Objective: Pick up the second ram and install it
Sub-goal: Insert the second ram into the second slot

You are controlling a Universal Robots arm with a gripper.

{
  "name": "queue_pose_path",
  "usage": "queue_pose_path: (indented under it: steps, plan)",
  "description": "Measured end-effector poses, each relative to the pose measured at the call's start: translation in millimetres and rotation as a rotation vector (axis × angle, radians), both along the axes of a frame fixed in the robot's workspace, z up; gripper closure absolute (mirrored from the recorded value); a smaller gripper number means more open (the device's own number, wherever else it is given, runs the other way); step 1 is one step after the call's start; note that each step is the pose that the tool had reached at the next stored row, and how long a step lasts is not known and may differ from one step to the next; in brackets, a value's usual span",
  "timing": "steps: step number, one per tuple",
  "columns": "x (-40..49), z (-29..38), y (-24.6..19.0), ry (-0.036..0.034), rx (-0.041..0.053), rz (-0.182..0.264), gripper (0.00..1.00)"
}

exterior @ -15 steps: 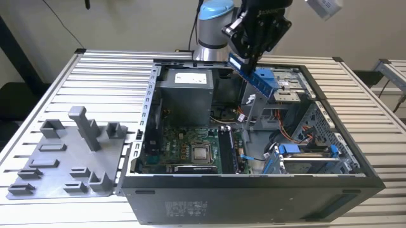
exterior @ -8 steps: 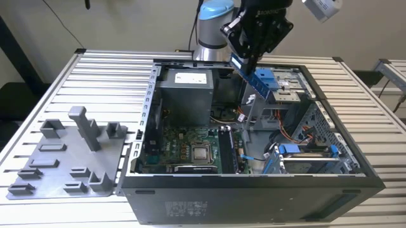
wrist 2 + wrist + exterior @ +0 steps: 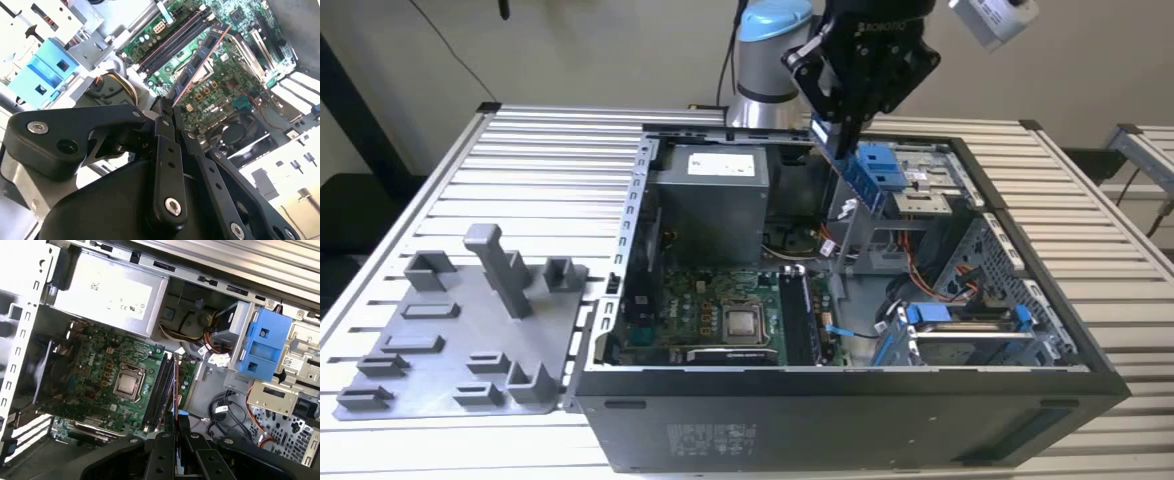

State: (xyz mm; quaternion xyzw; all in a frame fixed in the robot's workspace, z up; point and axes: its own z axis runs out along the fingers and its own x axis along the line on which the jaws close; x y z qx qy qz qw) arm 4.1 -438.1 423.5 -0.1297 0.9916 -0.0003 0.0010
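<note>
Gripper [image 3: 167, 112] sits nearest your wrist cameras: its black fingers [image 3: 164, 150] are drawn in almost together and clamp one end of the second ram [image 3: 200, 57], a long thin dark stick with a copper-coloured edge and a row of chips, which juts out from the fingertips edge-on. In the first wrist view you see the same gripper [image 3: 175, 421] with the stick as a thin line [image 3: 176, 385] running just beside the memory slots [image 3: 159, 390]; you cannot tell from that picture whether it touches them. In the second wrist view the ram hangs over the green motherboard [image 3: 220, 95], near the long black memory slots [image 3: 172, 42] and apart from them. Past the stick you find the processor socket [image 3: 126, 383] on the board, the grey power supply box [image 3: 107, 292] against the case wall, and a blue plastic drive bracket [image 3: 262, 347] beside a bundle of cables [image 3: 222, 412]. In the exterior view the gripper [image 3: 838, 135] is held high above the open computer case [image 3: 854, 410], over its far part near the blue bracket [image 3: 874, 170], with the motherboard [image 3: 714, 320] lower inside. Further off, toward the exterior view's left, a grey plastic holder tray [image 3: 460, 345] with upright blocks lies on the slatted metal table [image 3: 547, 140].
</note>
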Motion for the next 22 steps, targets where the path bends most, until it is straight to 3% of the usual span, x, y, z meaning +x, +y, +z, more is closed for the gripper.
queue_pose_path:
  steps: [15,22]
  plan:
    - [0.0,-1.0,0.0,0.0000,-0.0001,-0.161,0.86]
    - [0.0,-1.1,0.0,0.0000,0.0000,-0.184,0.86]
